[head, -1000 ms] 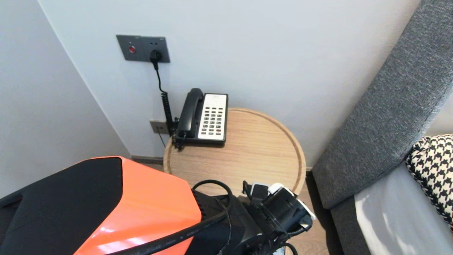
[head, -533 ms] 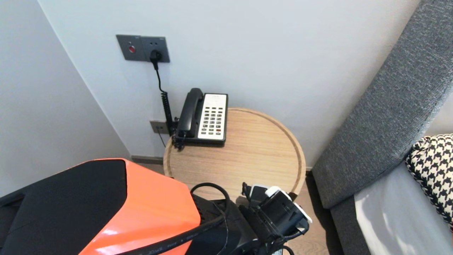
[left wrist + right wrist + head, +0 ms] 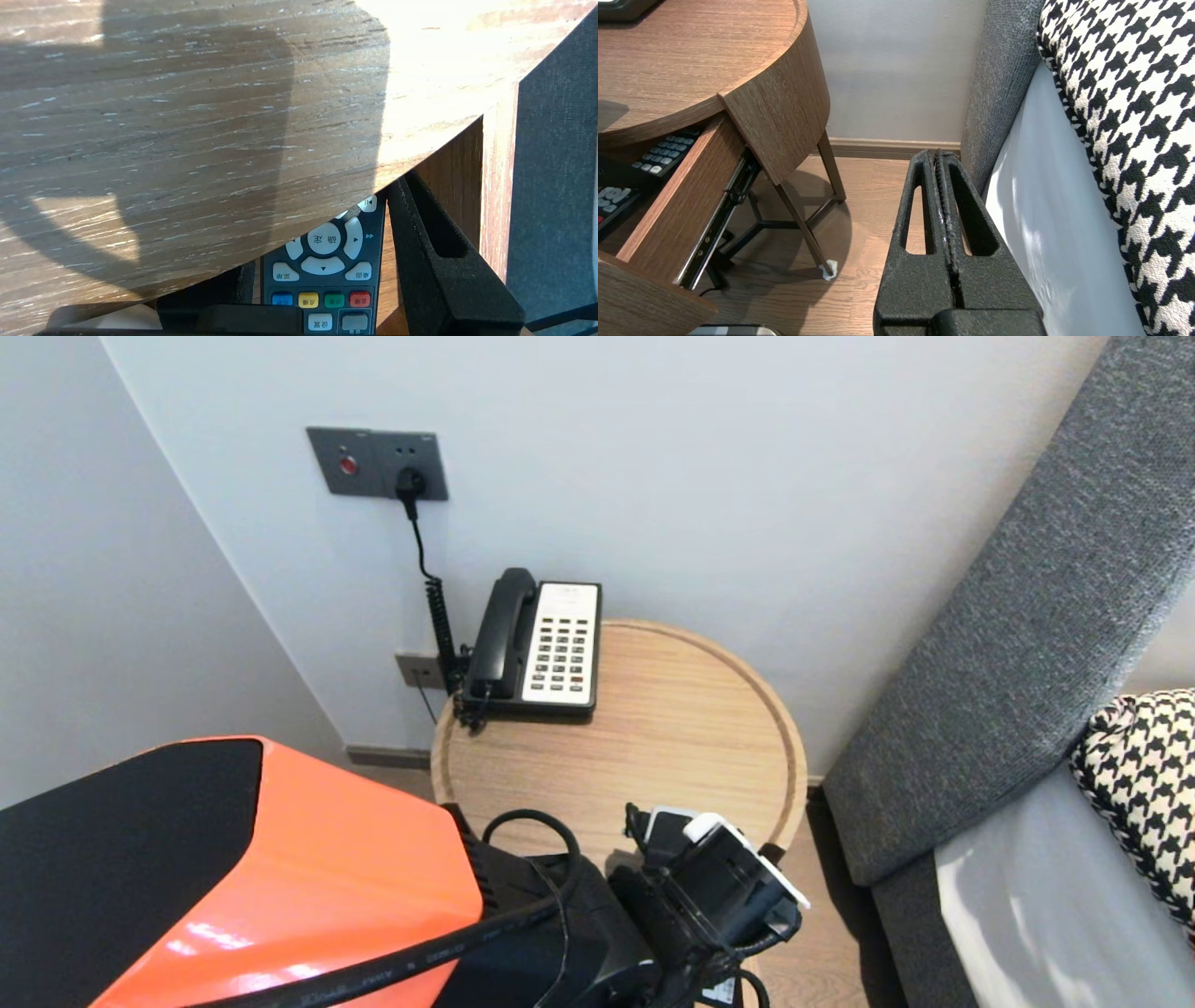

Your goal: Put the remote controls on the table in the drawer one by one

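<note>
Holding remote [image 3: 327, 280] at drawer [image 3: 677, 205] mouth, table [image 3: 653, 728] near edge: your L gripper [image 3: 327, 224] grips it, jaws half-wide. Next prob needs clearing table lip. R gripper [image 3: 936, 156] closed, parked right.

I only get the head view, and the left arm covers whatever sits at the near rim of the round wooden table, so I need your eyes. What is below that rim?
Observer: An open wooden drawer juts out under the top of the round wooden table.
Operator: Anything inside it?
Observer: A black remote control with blue, yellow, green and red buttons. The left gripper reaches in around it, and its black fingers appear clamped on the remote's long edges.
Operator: And the right gripper?
Observer: The right gripper hangs shut above the wooden floor, beside the grey fabric panel.
</note>
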Tool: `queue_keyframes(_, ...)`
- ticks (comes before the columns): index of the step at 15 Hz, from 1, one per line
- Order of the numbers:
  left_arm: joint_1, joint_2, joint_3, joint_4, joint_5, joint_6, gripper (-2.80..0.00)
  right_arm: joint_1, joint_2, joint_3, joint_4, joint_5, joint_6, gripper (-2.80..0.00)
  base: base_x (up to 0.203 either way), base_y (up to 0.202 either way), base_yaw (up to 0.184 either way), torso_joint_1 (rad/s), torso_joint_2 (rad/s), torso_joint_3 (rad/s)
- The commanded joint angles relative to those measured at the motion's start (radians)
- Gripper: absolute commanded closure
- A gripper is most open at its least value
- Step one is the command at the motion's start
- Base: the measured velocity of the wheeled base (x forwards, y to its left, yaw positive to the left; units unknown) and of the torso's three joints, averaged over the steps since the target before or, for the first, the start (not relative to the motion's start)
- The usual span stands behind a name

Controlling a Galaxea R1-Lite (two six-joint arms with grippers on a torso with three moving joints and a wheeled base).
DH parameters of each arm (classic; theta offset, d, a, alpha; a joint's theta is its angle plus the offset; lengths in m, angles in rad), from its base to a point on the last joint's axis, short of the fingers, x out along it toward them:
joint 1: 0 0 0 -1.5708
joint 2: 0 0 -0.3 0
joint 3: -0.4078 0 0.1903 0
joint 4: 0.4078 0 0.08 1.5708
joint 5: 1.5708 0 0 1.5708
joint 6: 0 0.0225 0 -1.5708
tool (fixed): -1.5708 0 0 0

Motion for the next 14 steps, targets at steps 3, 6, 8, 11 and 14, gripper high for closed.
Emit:
queue_keyframes(3,-0.006,0.002,0.028,-0.031,0.002,-0.006,0.00,0.000,0.001,0.025,-0.001,0.000,0.000,0.00,0.000,0.000,0.000,0.000,0.00,0.000)
queue_keyframes(6,-0.008,0.000,0.088,-0.071,0.003,-0.010,0.00,0.000,0.001,0.025,-0.001,0.000,0.000,0.00,0.000,0.000,0.000,0.000,0.00,0.000)
queue_keyframes(8,-0.008,-0.001,0.133,-0.126,0.004,-0.006,0.00,0.000,0.001,0.025,-0.001,0.000,0.000,0.00,0.000,0.000,0.000,0.000,0.00,0.000)
queue_keyframes(11,-0.006,-0.005,0.161,-0.154,0.012,-0.007,0.00,0.000,0.001,0.025,-0.001,0.000,0.000,0.00,0.000,0.000,0.000,0.000,0.00,0.000)
queue_keyframes(14,-0.006,-0.003,0.167,-0.166,0.032,-0.015,0.00,0.000,0.000,0.025,-0.001,0.001,0.000,0.00,0.000,0.000,0.000,0.000,0.00,0.000)
